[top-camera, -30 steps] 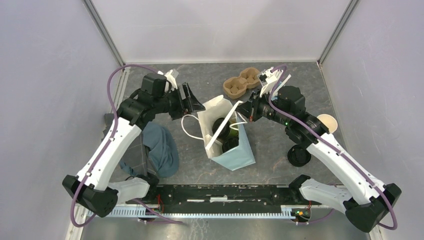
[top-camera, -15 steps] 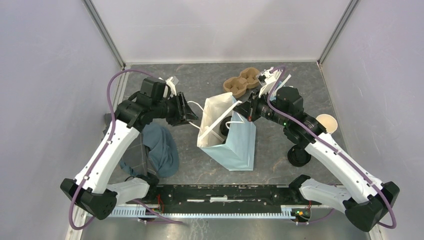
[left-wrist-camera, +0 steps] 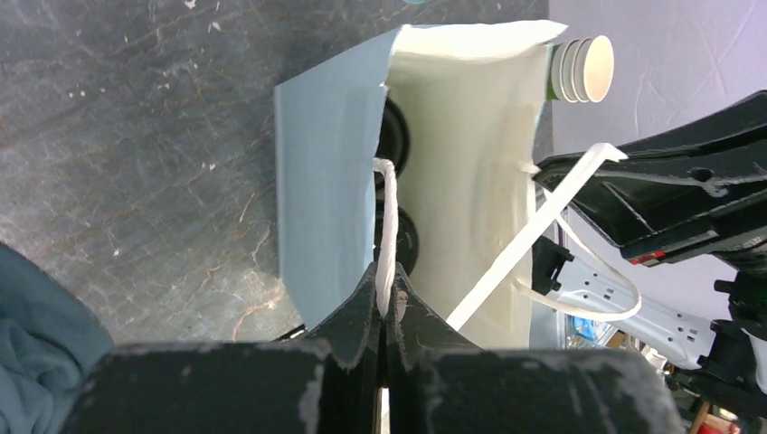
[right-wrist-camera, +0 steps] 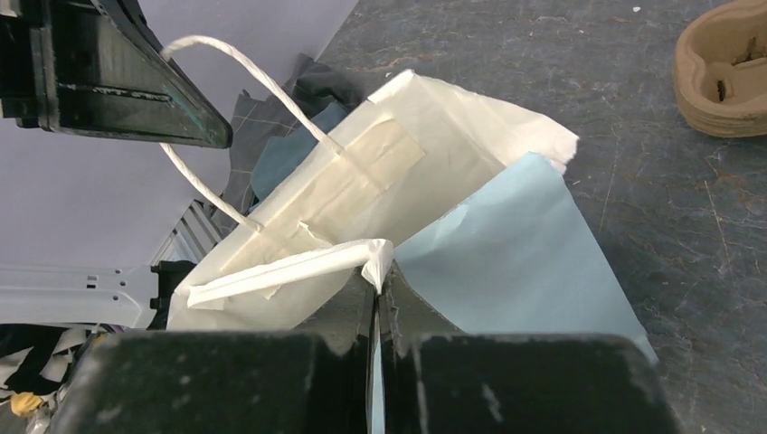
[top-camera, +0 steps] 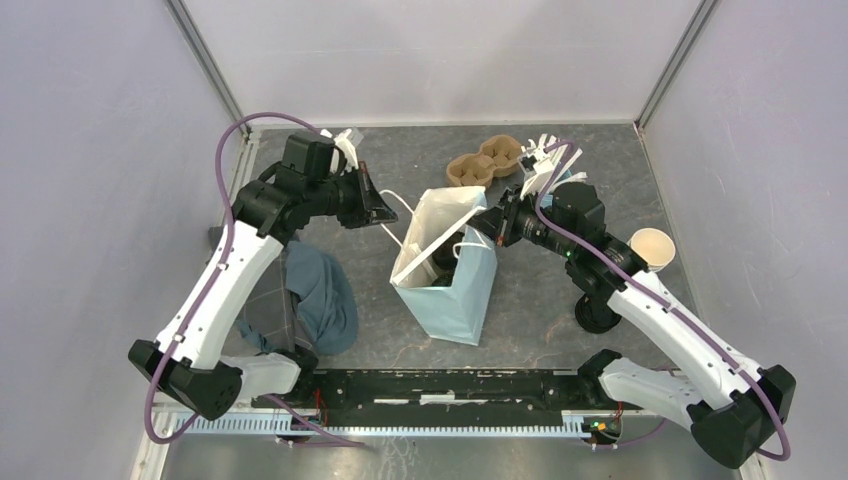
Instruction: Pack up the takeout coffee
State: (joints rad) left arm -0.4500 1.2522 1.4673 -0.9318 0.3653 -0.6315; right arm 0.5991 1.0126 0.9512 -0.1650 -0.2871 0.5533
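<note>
Left pincer (left-wrist-camera: 386, 303) is pressed together on a white handle (left-wrist-camera: 386, 226) of the blue bag (left-wrist-camera: 326, 181), pinching it tight. Seen from the left wrist, the bag's mouth faces the camera and its cream inside shows. The takeout coffee (left-wrist-camera: 406, 240) is inside the bag; only part of its black round lid peeks past the blue wall. A second dark round top (left-wrist-camera: 394, 136) shows deeper in, at 12 o'clock from it. A stack of cream cups (left-wrist-camera: 583, 70) pokes out behind the bag at 1 o'clock. A blue cloth (left-wrist-camera: 36, 344) lies on the grey surface (left-wrist-camera: 136, 136) at 8 o'clock.

From the right wrist, the right pincer (right-wrist-camera: 377, 287) is pressed together too. It pinches a flat white strip, right at the bag's rim. The first handle loops up to the left pincer at 10 o'clock. A brown cup tray (right-wrist-camera: 724, 77) sits on the surface at 2 o'clock, apart from the bag.

From the top, the bag is in the middle of the surface, held between both pincers. The left pincer is at 10 o'clock from the bag and the right one at 1 o'clock. The bag's mouth is open, and a dark shape shows inside. The cup tray is at 12 o'clock from the bag, the cloth at 9 o'clock, and the cream cups at 3 o'clock. A small black round thing (top-camera: 597, 312) sits under the right arm at 4 o'clock.
</note>
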